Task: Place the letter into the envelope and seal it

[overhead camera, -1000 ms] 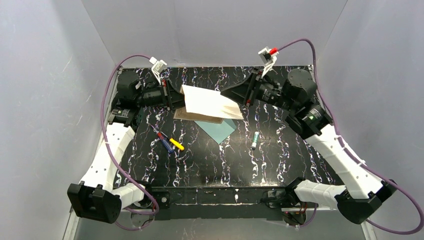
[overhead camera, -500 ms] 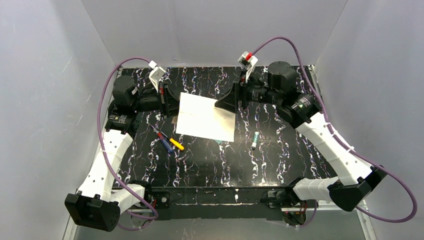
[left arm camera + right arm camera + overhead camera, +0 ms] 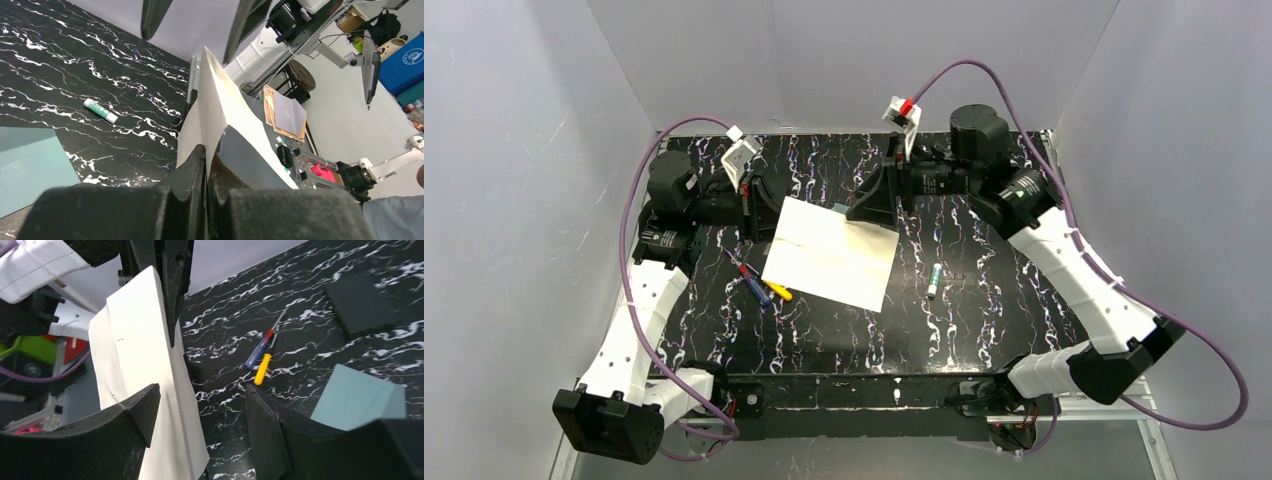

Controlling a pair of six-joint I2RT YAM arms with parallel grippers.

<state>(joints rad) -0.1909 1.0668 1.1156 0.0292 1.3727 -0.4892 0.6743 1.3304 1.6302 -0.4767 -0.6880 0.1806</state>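
Letter point(image 3: 829, 250): cream sheet, blank side up, over the middle of the tabletop point(image 3: 984, 300). It is gripped at its 10 o'clock corner. The wrist views show it bowed and raised off the surface there; whether its near edge rests on the tabletop cannot be told.
Left fingers point(image 3: 759, 210): pressed fully together on the letter's edge, with the paper pinched between the pads point(image 3: 200, 165) and rising out of them.
Right fingers point(image 3: 874, 205): spread wide at the letter's 1 o'clock corner, clamping nothing. In the right wrist view the sheet's edge runs close beside one finger point(image 3: 131, 416), and actual contact cannot be told. The other finger stands well apart from the paper.
Envelope point(image 3: 357, 396): teal, flat on the tabletop and largely covered by the letter from above. Only a sliver shows at the letter's 12 o'clock edge.
Glue stick point(image 3: 934, 280): white with a green end, lying at 3 o'clock of the letter, near but apart.
Two small tools point(image 3: 762, 284): one blue and red, one yellow, lying together at 8 o'clock of the letter, just beside its edge.
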